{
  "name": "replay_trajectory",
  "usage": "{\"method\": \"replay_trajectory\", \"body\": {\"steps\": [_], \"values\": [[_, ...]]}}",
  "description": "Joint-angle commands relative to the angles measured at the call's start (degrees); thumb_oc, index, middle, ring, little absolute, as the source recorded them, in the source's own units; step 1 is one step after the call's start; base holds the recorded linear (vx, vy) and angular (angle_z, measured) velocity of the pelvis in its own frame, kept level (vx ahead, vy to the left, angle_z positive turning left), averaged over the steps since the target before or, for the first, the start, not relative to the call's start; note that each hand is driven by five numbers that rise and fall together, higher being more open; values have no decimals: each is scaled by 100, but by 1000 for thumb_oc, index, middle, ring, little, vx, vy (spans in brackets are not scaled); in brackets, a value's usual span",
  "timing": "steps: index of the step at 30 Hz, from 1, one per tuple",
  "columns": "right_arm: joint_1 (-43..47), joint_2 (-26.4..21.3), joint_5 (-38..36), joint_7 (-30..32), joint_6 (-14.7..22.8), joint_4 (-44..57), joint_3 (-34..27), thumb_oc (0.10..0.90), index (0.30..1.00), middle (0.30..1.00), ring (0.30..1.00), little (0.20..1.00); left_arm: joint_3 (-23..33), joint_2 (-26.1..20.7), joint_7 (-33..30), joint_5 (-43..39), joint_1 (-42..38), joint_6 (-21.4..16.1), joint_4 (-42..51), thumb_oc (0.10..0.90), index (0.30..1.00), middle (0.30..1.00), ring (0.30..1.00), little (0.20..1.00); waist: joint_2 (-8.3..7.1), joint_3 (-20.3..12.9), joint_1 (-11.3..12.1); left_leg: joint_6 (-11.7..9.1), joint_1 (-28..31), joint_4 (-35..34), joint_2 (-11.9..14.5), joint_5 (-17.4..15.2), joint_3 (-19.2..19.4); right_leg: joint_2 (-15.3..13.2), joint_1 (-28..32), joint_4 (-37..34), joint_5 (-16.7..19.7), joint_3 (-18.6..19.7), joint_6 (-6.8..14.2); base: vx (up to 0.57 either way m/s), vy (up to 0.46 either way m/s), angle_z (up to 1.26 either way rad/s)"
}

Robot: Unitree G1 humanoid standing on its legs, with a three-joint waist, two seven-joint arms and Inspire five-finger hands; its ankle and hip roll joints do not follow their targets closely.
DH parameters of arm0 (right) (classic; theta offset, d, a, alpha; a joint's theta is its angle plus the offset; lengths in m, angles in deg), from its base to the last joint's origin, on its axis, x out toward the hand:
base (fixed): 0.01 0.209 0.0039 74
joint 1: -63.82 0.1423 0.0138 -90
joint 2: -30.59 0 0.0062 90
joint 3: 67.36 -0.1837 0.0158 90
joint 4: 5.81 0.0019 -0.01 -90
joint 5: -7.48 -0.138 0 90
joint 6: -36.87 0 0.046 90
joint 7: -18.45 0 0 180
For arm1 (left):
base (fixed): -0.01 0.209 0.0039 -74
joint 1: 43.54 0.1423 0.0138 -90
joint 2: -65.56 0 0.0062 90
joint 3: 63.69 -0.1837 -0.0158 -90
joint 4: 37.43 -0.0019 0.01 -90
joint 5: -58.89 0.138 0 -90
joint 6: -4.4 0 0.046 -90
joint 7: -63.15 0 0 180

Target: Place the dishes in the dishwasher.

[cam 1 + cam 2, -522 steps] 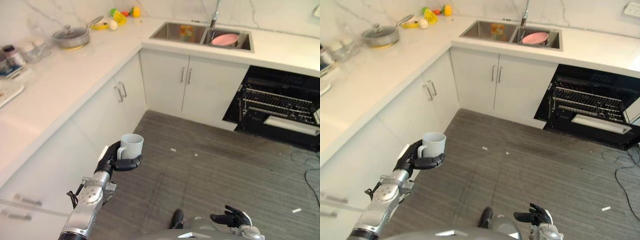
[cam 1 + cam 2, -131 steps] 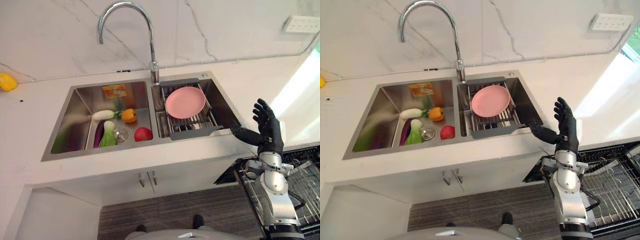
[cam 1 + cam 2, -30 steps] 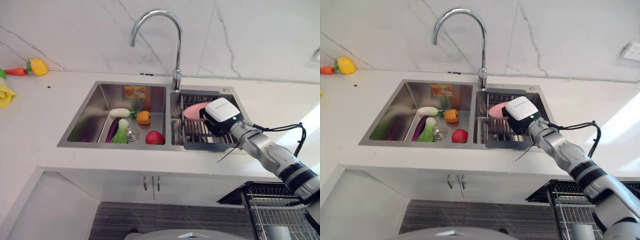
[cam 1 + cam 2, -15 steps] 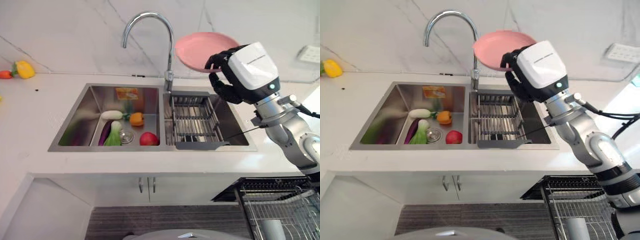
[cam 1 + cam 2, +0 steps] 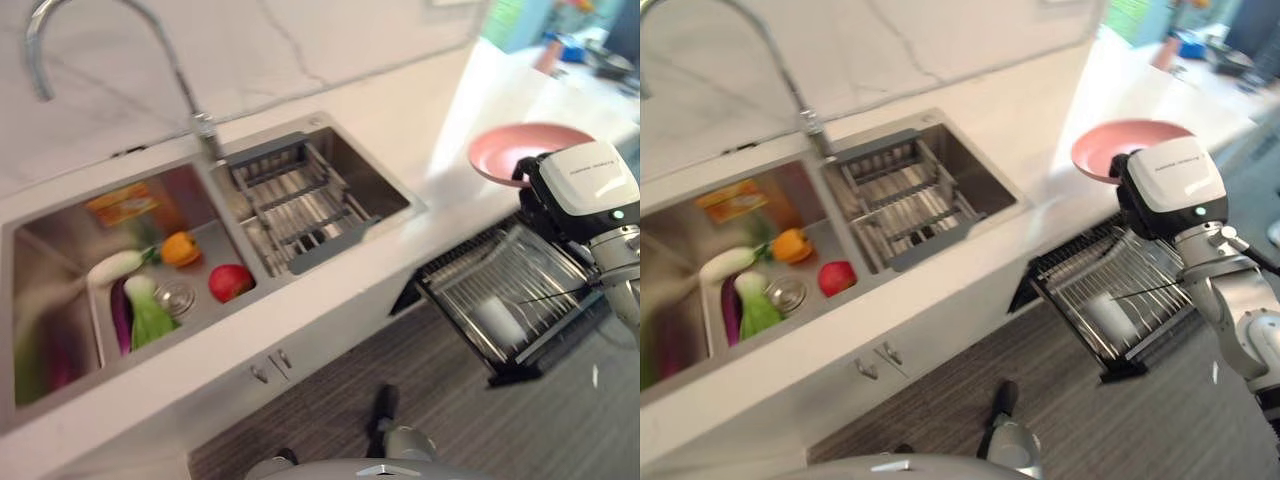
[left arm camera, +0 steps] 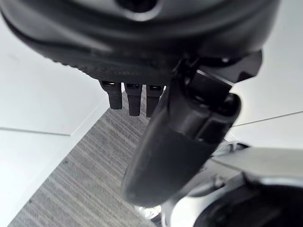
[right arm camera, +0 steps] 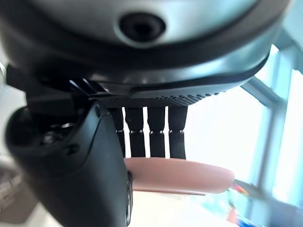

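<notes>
Plate: the round, shallow pink plate [image 5: 527, 151] sits in the right robot hand [image 5: 548, 200], held roughly level at the far right, over the edge of the white marble desk [image 5: 400, 140] and above the open dishwasher; kept flat, likely so it does not slip on the way across
Right robot hand: clenched on the plate, fingers [image 7: 152, 132] curled over the rim and the thumb beneath, as the right wrist view shows; a rim pinch suits a thin dish
Left robot hand [image 6: 175, 142]: seen in the left wrist view above grey striped flooring, fingers relaxed and released, grasping nothing
Dishwasher rack: the pulled-out wire rack [image 5: 520, 300] of the black dishwasher lies below and near the plate, already carrying a pale cup [image 5: 497, 320]; drawn out so dishes can be lowered in from above
Sink: the double steel sink [image 5: 330, 160] is at the left, well apart from the plate; its grey drying rack [image 5: 290, 200] is bare, while the left basin holds a red apple [image 5: 230, 282], an orange pepper [image 5: 180, 248] and green vegetables [image 5: 148, 310]
Step in hand: carrying the plate to the rack; the next move seems to call for tilting it on edge to fit between the wires
</notes>
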Motion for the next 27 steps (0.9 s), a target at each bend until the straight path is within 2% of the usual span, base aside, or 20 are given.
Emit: {"method": "replay_trajectory", "body": {"steps": [1,2,4,5,7,8,9,10,13,14,16,18,19,22,23,27], "values": [[870,-250,139,542,-90,497,-363,400,300,300,300,300,-57,-302,-124,-149,-391,-85,-209,800,900,900,900,900,-211,-301,290,-92,-117,57,322,-371,-563,-795,285,383,-299,1028,555,-66,-145,-95],[650,-209,163,509,-105,521,-514,400,300,300,300,300,-14,-321,-126,-160,-454,-93,-253,800,900,900,900,900,-250,-308,251,-114,-185,109,338,-352,-561,-674,324,454,-507,1459,555,-55,-106,-65],[479,-194,198,506,-114,560,-620,400,300,300,300,300,16,-356,-131,-167,-499,-114,-283,800,900,900,900,900,-314,-332,249,-109,-301,181,330,-234,-440,-649,403,367,-537,1555,526,-112,-202,-25],[364,-162,170,523,-128,567,-713,400,300,300,300,300,39,-296,-159,-245,-478,-124,-293,800,900,900,900,900,-373,-425,325,-214,-376,293,423,-158,-345,-562,654,15,-552,1469,542,-61,-410,-23],[300,-121,150,504,-135,552,-704,400,300,300,300,300,65,-254,-163,-313,-496,-117,-310,800,900,900,900,900,-348,-468,338,-297,-388,406,553,-128,-322,-456,744,-179,-529,1414,527,58,-288,-37],[236,-77,108,452,-104,507,-642,400,300,300,300,300,89,-223,-181,-383,-490,-126,-299,800,900,900,900,900,-331,-506,343,-357,-372,513,682,-121,-283,-321,841,-356,-550,1360,511,162,-300,-30],[214,-69,-13,345,-36,522,-547,400,300,300,300,300,129,-120,-188,-558,-478,-133,-264,800,900,900,900,900,-267,-539,369,-487,-366,728,930,-198,-432,-25,1085,-659,-756,1411,483,175,-491,-19],[248,-110,-53,279,14,540,-411,400,300,300,300,300,79,-15,-173,-676,-488,-129,-202,800,900,900,900,900,-172,-521,320,-602,-415,877,1191,-105,-501,248,1181,-755,-934,1413,335,130,-405,-9],[353,-156,-95,241,44,522,-266,400,300,300,300,300,34,29,-191,-670,-487,-121,-174,800,900,900,900,900,-91,-520,284,-658,-412,897,1305,-51,-545,374,1209,-765,-1019,1426,266,3,-176,-9],[545,-137,-176,187,126,412,38,400,300,300,300,300,-104,104,-211,-625,-477,-128,-174,800,900,900,900,900,-30,-493,296,-658,-462,897,1351,121,-611,498,1172,-786,-1049,1439,146,-49,-133,-10],[878,-145,-231,155,194,239,459,400,300,300,300,300,-206,139,-258,-631,-521,-154,-176,800,900,900,900,900,32,-439,376,-701,-605,903,1233,181,-1221,574,1144,-804,-1104,1525,74,-20,-129,-15],[1210,-207,-244,118,259,64,867,400,300,300,300,300,-296,151,-271,-719,-546,-192,-158,800,900,900,900,900,38,-388,475,-702,-814,865,924,38,-1992,609,1131,-819,-1151,1528,18,29,-108,-17],[1290,-230,-241,121,276,-23,989,400,300,300,300,300,-323,159,-262,-761,-535,-197,-139,800,900,900,900,900,45,-374,492,-702,-870,874,866,24,-2187,610,1146,-819,-1166,1488,0,24,-73,-4],[1352,-293,-189,155,226,-201,1103,400,300,300,300,300,-389,118,-249,-807,-569,-172,-116,800,900,900,900,900,78,-356,480,-718,-994,820,892,183,-2168,568,1145,-819,-1168,1329,-31,3,-8,20],[1352,-319,-131,161,187,-334,1135,400,300,300,300,300,-411,109,-236,-767,-523,-161,-107,800,900,900,900,900,149,-361,493,-732,-963,705,951,271,-2077,570,1187,-819,-1202,1253,-34,58,24,62],[1533,-163,-111,202,153,-705,1390,400,300,300,300,300,-419,128,-244,-676,-336,-156,-264,800,900,900,900,900,228,-391,556,-748,-750,365,954,327,-2011,576,1282,-819,-1191,1150,-13,97,27,57]]}}
